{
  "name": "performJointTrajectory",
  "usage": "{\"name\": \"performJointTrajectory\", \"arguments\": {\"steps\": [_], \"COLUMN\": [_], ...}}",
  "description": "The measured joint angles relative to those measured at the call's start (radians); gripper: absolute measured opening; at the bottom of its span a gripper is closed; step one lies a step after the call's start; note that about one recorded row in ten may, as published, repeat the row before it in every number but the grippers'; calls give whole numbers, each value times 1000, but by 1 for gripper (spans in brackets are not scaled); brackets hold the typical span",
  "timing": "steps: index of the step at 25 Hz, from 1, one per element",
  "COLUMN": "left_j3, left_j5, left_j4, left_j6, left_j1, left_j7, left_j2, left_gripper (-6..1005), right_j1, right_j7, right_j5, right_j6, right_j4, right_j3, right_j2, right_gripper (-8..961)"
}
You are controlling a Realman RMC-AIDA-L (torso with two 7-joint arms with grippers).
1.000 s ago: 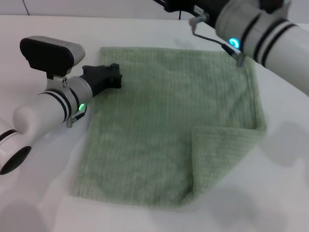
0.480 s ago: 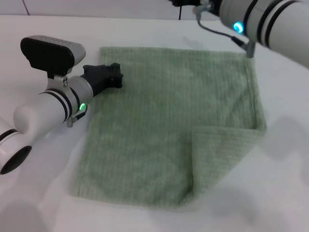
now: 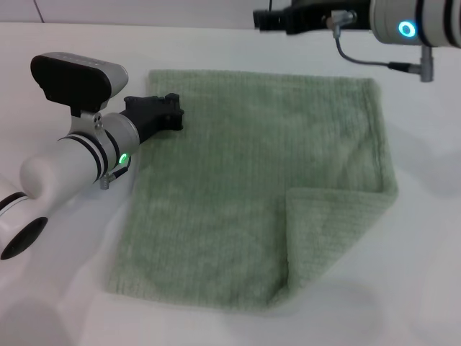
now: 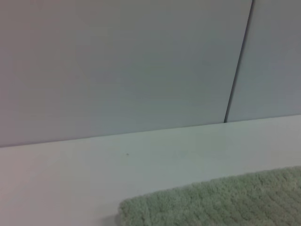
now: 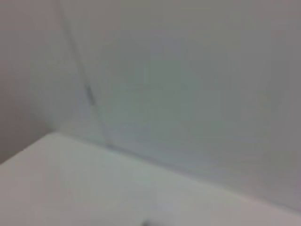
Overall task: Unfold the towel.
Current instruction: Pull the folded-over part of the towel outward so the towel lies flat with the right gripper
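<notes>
The pale green towel (image 3: 245, 158) lies spread on the white table (image 3: 425, 274). Its near right corner (image 3: 328, 234) is folded back over the cloth in a triangle. My left gripper (image 3: 167, 114) sits low at the towel's far left edge, over the hem. My right gripper (image 3: 272, 18) is raised beyond the towel's far edge, apart from the cloth and holding nothing that I can see. The left wrist view shows a strip of the towel's edge (image 4: 221, 205) against the table and wall. The right wrist view shows only table and wall.
A grey wall (image 4: 117, 66) with a vertical seam stands behind the table. A cable (image 3: 374, 59) loops from the right arm above the towel's far right corner. Bare white table surrounds the towel.
My right arm has come down a little and swung round, away from the towel's far right corner. The left arm and the towel have not moved.
</notes>
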Motion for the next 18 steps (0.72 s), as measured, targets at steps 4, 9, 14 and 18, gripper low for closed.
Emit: {"name": "performJointTrajectory", "arguments": {"steps": [4,9,14,18], "left_j3": [0,0,-1,-2], "left_j5": [-1,-2,-2,-2], "left_j4": [0,0,0,0], "left_j6": [2,4,4,6], "left_j1": [0,0,0,0], "left_j7": [-4,-12,-13,-14], "left_j2": [0,0,0,0], "left_gripper": [-2,-2,-2,-2], "right_j1": [23,77,126,164], "right_j7": [-55,-91,-127,-167], "right_j5": [38,41,43,44], "right_j6": [145,332,434,468], "right_j4": [4,59,150,222], "right_j3": [60,102,105,99], "right_j2": [0,0,1,1], "right_gripper": [700,700,700,701]}}
